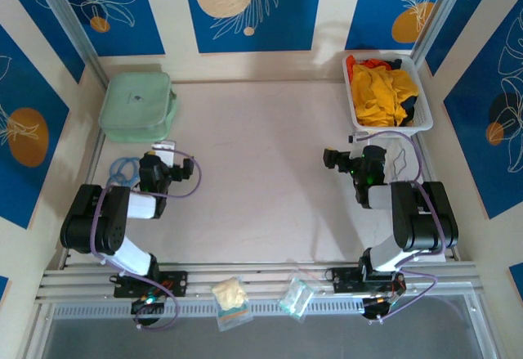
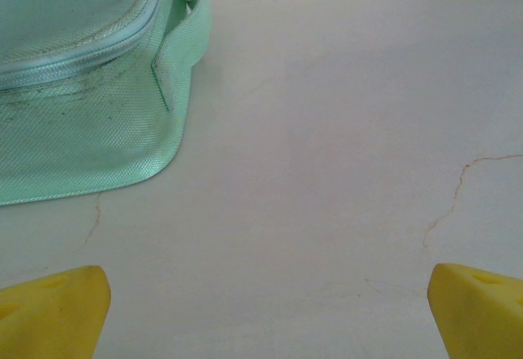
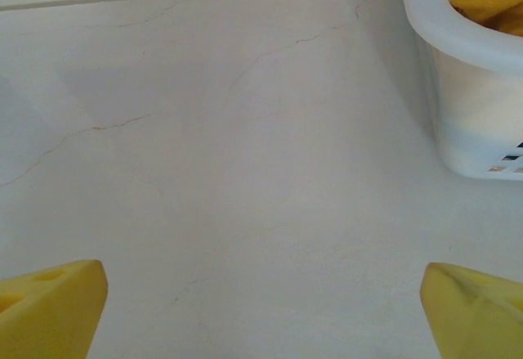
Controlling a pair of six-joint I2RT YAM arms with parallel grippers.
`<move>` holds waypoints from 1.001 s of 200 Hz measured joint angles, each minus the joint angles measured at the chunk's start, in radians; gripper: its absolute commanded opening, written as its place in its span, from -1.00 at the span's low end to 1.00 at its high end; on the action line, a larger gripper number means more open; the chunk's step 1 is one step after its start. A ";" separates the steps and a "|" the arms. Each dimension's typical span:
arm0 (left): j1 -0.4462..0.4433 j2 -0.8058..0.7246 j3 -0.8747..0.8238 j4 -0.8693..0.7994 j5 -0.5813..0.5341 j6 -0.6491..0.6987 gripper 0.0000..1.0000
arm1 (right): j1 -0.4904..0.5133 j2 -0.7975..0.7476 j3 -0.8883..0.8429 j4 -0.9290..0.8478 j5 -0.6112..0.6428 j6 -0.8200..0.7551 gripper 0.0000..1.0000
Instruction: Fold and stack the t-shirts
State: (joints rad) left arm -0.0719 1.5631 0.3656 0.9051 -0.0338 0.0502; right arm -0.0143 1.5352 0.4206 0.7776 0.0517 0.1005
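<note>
At the upper left of the overhead view I see the mint-green case (image 1: 136, 105) lying flat on the worktop (image 1: 261, 171). My left gripper (image 2: 265, 318) sits just below it. On the left wrist camera its yellow fingertips (image 2: 49, 314) stand at the two bottom corners, spread wide with only bare surface between them, and the case's corner is at the upper left.

At the lower centre of the overhead view, a packet with something pale yellow inside (image 1: 231, 298) and a clear packet (image 1: 296, 296) lie on the rails between the arm bases.

Right of centre, my right gripper (image 3: 261, 314) is also spread wide and empty over bare worktop. The white basket (image 1: 357, 118) stands at the upper right, near that gripper. The t-shirts are heaped in it, unfolded: the golden-yellow t-shirt (image 1: 380, 97) on top, the orange-red t-shirt (image 1: 353, 65) at the upper left corner, and the navy t-shirt (image 1: 406, 114) peeking out toward the lower right.
</note>
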 measured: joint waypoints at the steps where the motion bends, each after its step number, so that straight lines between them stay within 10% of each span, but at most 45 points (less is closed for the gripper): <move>1: 0.000 0.000 0.000 0.000 0.000 0.000 0.99 | 0.000 0.000 0.000 0.000 0.000 0.001 0.92; 39: -0.001 -0.111 0.011 -0.129 -0.068 -0.015 0.99 | -0.006 -0.122 0.076 -0.254 0.032 0.037 0.97; 89: -0.003 -0.385 0.381 -0.638 -0.219 -0.211 0.99 | -0.021 -0.225 0.637 -0.812 0.118 0.117 0.90; 200: -0.053 -0.412 0.699 -1.448 -0.050 -0.376 0.99 | -0.121 0.657 1.818 -1.642 0.167 0.135 0.32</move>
State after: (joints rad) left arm -0.1253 1.1511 1.0645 -0.5426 -0.0837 -0.3256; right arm -0.1349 2.1921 2.2391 -0.8642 0.2192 0.2359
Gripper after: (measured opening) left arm 0.996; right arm 0.683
